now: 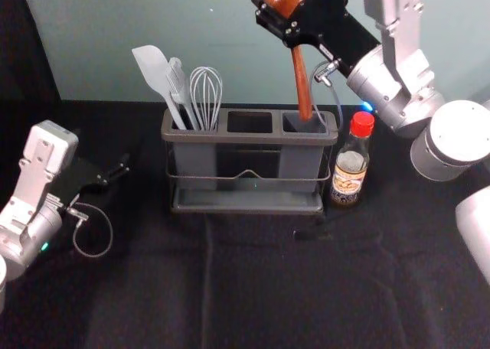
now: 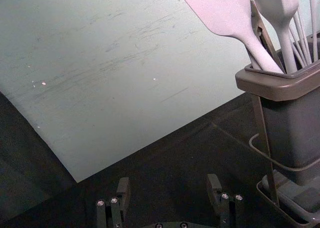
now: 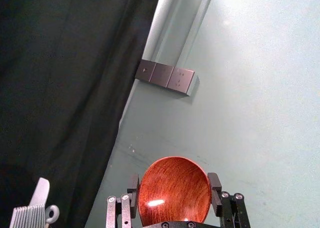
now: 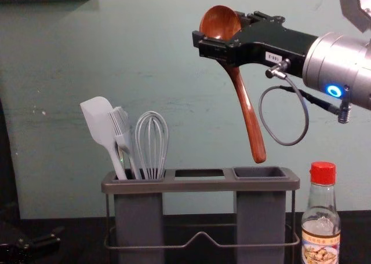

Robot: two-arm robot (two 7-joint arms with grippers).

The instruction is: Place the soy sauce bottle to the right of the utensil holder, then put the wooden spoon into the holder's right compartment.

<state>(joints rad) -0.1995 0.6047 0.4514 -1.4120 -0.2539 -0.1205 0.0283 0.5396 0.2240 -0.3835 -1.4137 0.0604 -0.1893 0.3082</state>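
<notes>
My right gripper [image 1: 283,12] is shut on the bowl of the wooden spoon [image 1: 303,81], high above the holder's right side. In the chest view the right gripper [image 4: 223,38] holds the spoon [image 4: 249,116] handle down, its tip a little above the right compartment [image 4: 261,172]. In the right wrist view the spoon's bowl [image 3: 174,190] sits between the fingertips of the right gripper [image 3: 174,198]. The utensil holder [image 1: 245,207] stands upright; the soy sauce bottle [image 1: 351,161] stands just right of it. My left gripper [image 1: 115,173] is parked at the left, open in the left wrist view [image 2: 169,190].
A spatula [image 4: 98,122], a brush [image 4: 120,125] and a whisk [image 4: 152,142] stand in the holder's left compartment. The middle compartment [image 1: 249,122] lies between the two others. Behind the dark table rises a pale wall [image 4: 174,55].
</notes>
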